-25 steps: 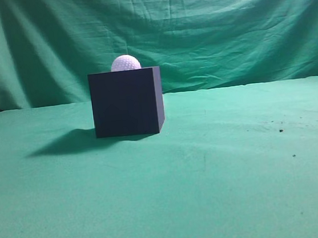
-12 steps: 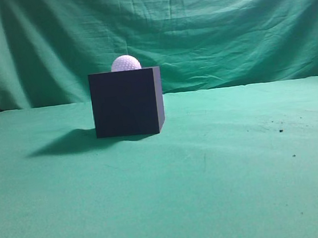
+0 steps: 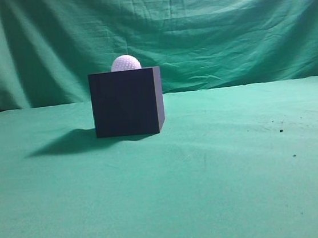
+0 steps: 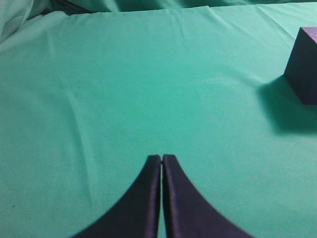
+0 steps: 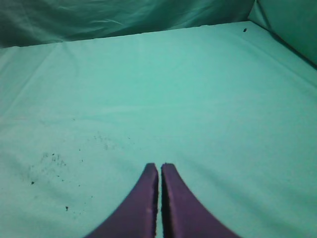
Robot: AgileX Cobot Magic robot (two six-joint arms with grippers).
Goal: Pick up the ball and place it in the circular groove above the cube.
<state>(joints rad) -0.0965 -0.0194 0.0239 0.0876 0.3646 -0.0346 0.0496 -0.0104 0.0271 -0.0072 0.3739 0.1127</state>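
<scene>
Saw a green backdrop (image 3: pixel 206 27) hung in folds behind everything, and a counter (image 3: pixel 213 193) draped in the same green cloth, filling the lower part of the exterior view. Found the cube (image 3: pixel 126 102) standing square on the counter left of centre, dark and matte, throwing a shadow (image 3: pixel 64 142) out to its left. Noted the cube again at the right edge of the left wrist view, only one corner of it showing, with its shadow spreading toward the camera. Spotted the ball (image 3: pixel 125 63) on top of the cube, white and dimpled, its lower part sunk below the top edge, sitting about at the cube's middle; could not see the groove itself from this low angle. Observed no arm anywhere near cube or ball in the exterior view. Found the left end effector (image 4: pixel 161 159) low over bare cloth, well apart from the cube, its two dark fingers pressed together at the tips and holding nothing. Found the right end effector (image 5: pixel 159 167) likewise closed, fingertips meeting with only a sliver of a line between them, empty, over cloth. Noticed small dark specks (image 5: pixel 47 161) scattered on the cloth to the left of it, and a few more specks on the right side of the counter in the exterior view.
</scene>
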